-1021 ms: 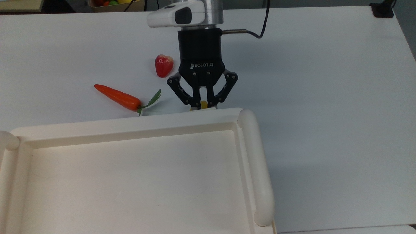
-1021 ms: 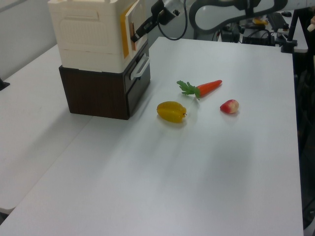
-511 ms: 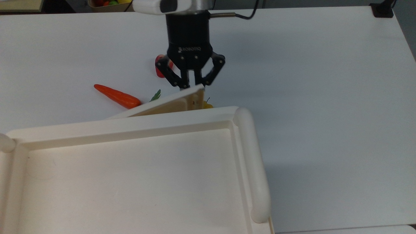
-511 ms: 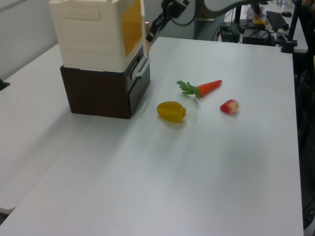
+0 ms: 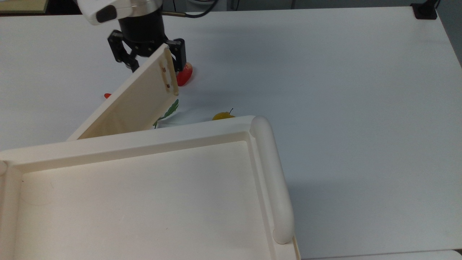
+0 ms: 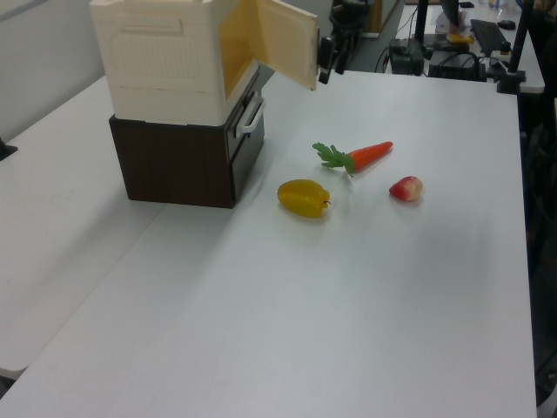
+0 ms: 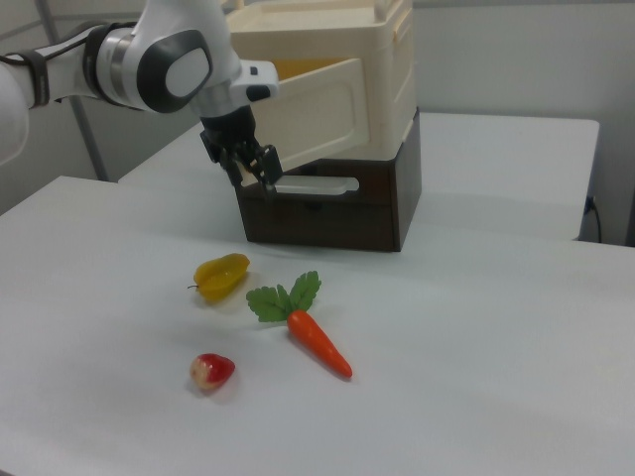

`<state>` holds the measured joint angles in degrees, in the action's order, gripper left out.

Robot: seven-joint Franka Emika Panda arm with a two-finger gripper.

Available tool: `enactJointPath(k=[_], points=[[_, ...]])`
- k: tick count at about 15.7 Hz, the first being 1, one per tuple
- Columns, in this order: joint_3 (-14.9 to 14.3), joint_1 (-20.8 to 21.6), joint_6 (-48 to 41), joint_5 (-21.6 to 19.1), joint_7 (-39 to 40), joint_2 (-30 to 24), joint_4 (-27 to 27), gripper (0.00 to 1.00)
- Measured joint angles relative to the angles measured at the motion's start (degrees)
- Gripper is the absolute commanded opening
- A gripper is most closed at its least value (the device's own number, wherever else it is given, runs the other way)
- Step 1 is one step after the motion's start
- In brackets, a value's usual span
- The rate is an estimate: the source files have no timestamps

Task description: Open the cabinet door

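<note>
One arm is at work here, and its gripper [image 5: 153, 61] sits at the free edge of the door [image 5: 133, 103], with one black finger on each side of that edge, but the jaws are opening, not closed on the thin panel. The door is swung far out from the cabinet [image 6: 174, 61]; in the top view it runs from the cabinet's front up and to the top view's right, and small dark screw spots are seen near the edge by the gripper. In the left view the door [image 6: 287, 39] stands open at an angle, the yellow-orange inside of the cabinet shows behind it, and the gripper [image 6: 326, 54] is at its outer edge. In the right view the door [image 7: 317, 114] points toward the right view's left, and the gripper [image 7: 250, 164] is at its end just above the white handle [image 7: 316, 184] of the dark drawer unit [image 7: 337, 208] below. The cream cabinet rests on this dark unit. On the white table [image 6: 392, 287] lie a carrot [image 6: 370, 154] with green leaves, a yellow fruit [image 6: 304, 198] and a small red fruit [image 6: 406, 188], all apart from each other. In the top view the red fruit [image 5: 184, 75] is just beside the gripper, and the yellow fruit [image 5: 223, 116] is partly hidden by the cabinet's top rim [image 5: 267, 169]
</note>
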<state>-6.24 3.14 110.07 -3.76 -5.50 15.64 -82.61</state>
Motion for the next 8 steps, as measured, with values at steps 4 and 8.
enactJointPath(k=[4,8], points=[[-0.05,-1.0,-11.52,0.29,0.0,-3.28,0.03,1.0],[-0.05,-1.01,-17.64,0.65,-0.03,-7.6,-0.08,1.0]])
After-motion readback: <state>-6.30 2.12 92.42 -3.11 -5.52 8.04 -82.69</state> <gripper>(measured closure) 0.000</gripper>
